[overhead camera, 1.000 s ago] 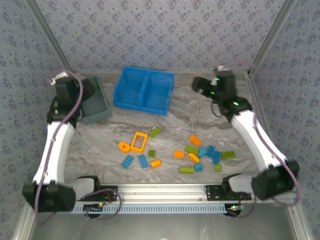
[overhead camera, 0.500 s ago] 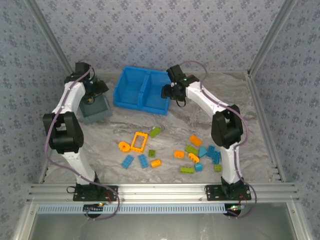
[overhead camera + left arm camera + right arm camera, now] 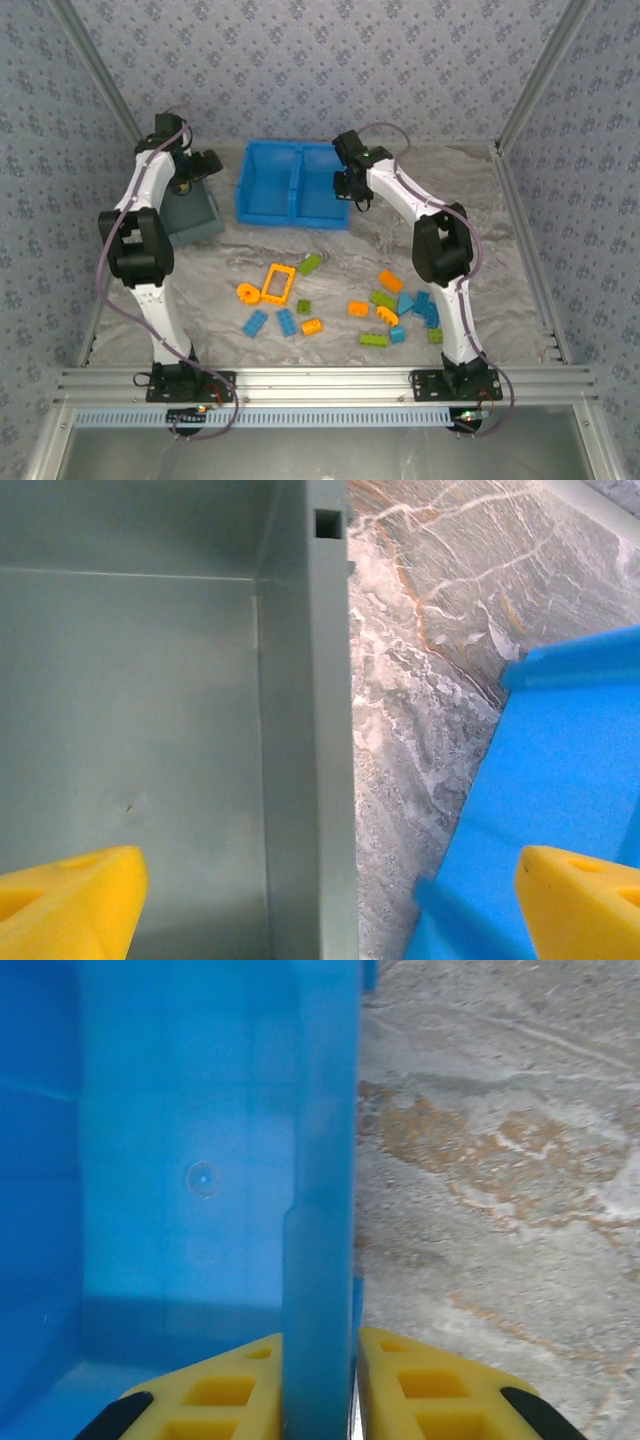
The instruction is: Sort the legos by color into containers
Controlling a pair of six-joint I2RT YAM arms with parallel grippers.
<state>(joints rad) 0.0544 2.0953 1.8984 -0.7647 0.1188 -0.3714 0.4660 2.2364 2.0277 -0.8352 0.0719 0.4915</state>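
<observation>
Looking down from above, I see the bricks lying loose on the near half of the table, blue, green and orange mixed together and none in a bin yet, while both arms reach to the far side. The left pincer hangs over the grey bin, and the right pincer sits at the right-hand end of the blue bin. My guess is that the bins are being set in place before any sorting starts. From the left wrist, the yellow fingers stand wide apart, one above the grey bin's bare floor and the other out by the blue bin, straddling the grey wall without gripping anything. From the right wrist, the two pads press on either side of the blue bin's end wall, clamped onto it, probably to drag or steady that bin.
</observation>
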